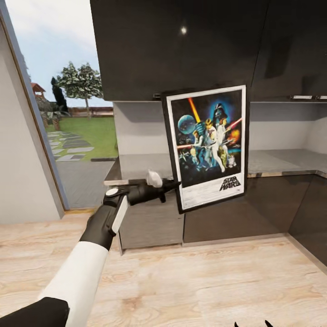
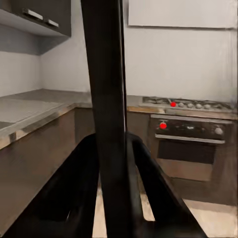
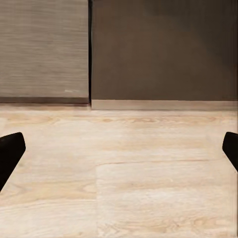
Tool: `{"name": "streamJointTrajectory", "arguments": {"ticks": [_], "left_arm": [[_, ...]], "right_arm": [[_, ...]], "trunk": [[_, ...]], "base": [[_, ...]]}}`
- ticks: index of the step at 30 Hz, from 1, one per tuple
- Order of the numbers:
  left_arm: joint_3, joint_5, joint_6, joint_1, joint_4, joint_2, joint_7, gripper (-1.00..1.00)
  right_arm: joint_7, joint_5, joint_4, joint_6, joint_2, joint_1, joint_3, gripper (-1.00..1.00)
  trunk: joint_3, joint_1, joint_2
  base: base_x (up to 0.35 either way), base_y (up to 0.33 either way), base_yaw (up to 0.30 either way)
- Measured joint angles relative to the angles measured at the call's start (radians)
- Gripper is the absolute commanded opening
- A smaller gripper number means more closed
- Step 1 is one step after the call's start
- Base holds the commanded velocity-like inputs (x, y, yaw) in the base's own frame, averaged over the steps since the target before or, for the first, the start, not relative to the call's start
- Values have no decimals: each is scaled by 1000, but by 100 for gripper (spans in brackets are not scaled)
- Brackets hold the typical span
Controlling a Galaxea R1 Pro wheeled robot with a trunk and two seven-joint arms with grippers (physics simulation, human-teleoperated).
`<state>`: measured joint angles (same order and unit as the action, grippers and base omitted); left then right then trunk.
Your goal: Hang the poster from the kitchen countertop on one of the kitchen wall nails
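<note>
One poster [image 1: 207, 145] — left pincer's [image 1: 175, 185] hold

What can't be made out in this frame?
- Wall nails: too small to find in any view.
- Left gripper contact: head view, the poster frame hides its fingertips.
- Poster art: left wrist view, seen edge-on.
- Kitchen countertop: middle hidden behind the poster.
- Right gripper: fingers cut off by edges.

The floor [image 1: 204, 281] was light wood planking. Dark glossy upper cabinets [image 1: 181, 45] hung over a grey wall [image 1: 136, 127]. A tall window [image 1: 68, 113] showed lawn and trees. An oven [image 2: 191, 148] sat beneath a hob [image 2: 188, 103].
</note>
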<state>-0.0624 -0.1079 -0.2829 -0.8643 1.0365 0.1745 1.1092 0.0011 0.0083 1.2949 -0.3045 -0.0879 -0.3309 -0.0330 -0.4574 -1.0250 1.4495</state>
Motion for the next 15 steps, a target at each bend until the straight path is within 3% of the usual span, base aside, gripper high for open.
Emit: {"name": "streamJointTrajectory", "arguments": {"ticks": [3, 4, 5, 6, 7, 9, 11, 15], "left_arm": [[-2, 0, 0, 54, 34, -47, 158, -100], [-2, 0, 0, 62, 36, -55, 179, -100], [-2, 2, 1, 88, 40, -79, 219, -100], [-2, 3, 3, 118, 41, -104, 242, -100], [-2, 2, 4, 128, 42, -113, 247, -100], [-2, 3, 6, 156, 42, -144, 260, -100], [-2, 3, 7, 170, 42, -166, 264, -100], [0, 6, 8, 191, 38, -194, 295, -100]], "right_arm": [[77, 1, 85, 110, -4, 0, -6, 100], [106, 1, 101, 122, -4, 0, -8, 100], [192, 0, 144, 162, -6, 0, -32, 100], [289, -2, 180, 211, -7, 1, -87, 100], [330, -2, 191, 227, -7, 1, -110, 100], [506, -4, 218, 269, -7, 6, -189, 100], [629, -4, 227, 289, -7, 10, -251, 100], [798, -5, 235, 322, -9, 26, -340, 100]], "trunk": [[0, 0, 0], [0, 0, 0], [0, 0, 0], [0, 0, 0], [0, 0, 0], [0, 0, 0], [0, 0, 0], [0, 0, 0]], "base": [[0, 0, 0], [0, 0, 0], [0, 0, 0], [0, 0, 0], [0, 0, 0], [0, 0, 0], [0, 0, 0], [0, 0, 0]]}}
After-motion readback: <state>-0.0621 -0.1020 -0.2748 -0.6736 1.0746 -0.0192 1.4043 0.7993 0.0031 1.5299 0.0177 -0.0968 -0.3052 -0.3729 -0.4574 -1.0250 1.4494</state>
